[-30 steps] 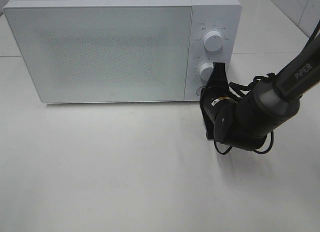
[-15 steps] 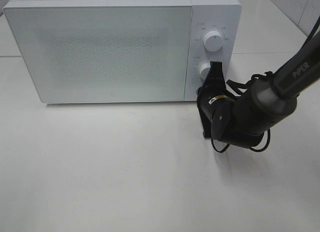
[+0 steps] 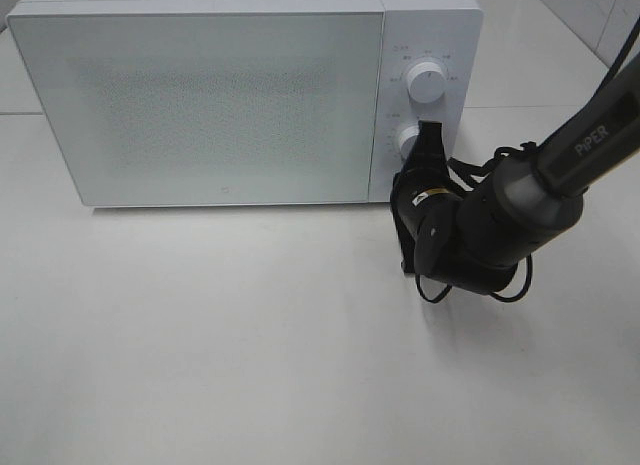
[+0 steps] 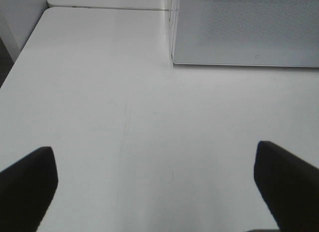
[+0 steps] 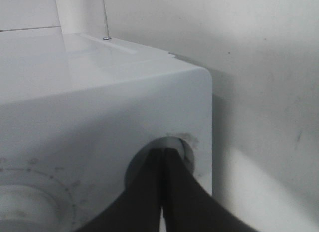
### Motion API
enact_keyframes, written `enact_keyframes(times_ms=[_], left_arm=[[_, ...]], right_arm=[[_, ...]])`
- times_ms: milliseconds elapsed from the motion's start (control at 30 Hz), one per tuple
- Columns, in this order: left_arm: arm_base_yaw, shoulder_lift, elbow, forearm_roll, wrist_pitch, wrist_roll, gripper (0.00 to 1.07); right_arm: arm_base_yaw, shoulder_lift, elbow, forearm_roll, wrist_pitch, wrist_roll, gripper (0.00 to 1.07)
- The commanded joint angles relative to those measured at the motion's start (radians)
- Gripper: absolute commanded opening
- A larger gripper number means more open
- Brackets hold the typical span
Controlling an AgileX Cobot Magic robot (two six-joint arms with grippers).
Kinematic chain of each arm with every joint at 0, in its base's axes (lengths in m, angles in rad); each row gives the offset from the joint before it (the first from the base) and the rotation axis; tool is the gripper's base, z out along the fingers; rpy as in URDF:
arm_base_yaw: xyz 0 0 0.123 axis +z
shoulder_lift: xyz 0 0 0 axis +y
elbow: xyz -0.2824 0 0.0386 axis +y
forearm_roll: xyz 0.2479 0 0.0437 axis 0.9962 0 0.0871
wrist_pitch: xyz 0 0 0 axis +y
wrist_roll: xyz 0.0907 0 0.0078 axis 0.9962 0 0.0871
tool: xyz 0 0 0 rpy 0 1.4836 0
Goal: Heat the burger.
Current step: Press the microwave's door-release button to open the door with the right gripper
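Right wrist view showed the black right gripper [image 5: 163,159], jaws pressed together, at a round recess [image 5: 187,142] on the smooth white microwave [image 5: 99,117], lower centre. Left gripper [image 4: 157,181] jaws stood spread.

The white microwave [image 3: 440,25] is showing a grey-speckled door [image 3: 210,105]; the black right gripper [image 3: 431,133] is contrasting with the white table [image 3: 200,335].

the burger is hidden from every view.
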Motion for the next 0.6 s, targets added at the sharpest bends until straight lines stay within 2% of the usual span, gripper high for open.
enact_keyframes(times_ms=[33, 600], left_arm=[[0.003, -0.015, 0.003, 0.000, -0.011, -0.005, 1.00], [0.003, -0.015, 0.003, 0.000, -0.011, -0.005, 1.00]], right_arm=[[-0.017, 0.019, -0.096, -0.030, -0.152, -0.013, 0.00], [-0.017, 0.022, -0.116, -0.003, -0.124, -0.079, 0.00]])
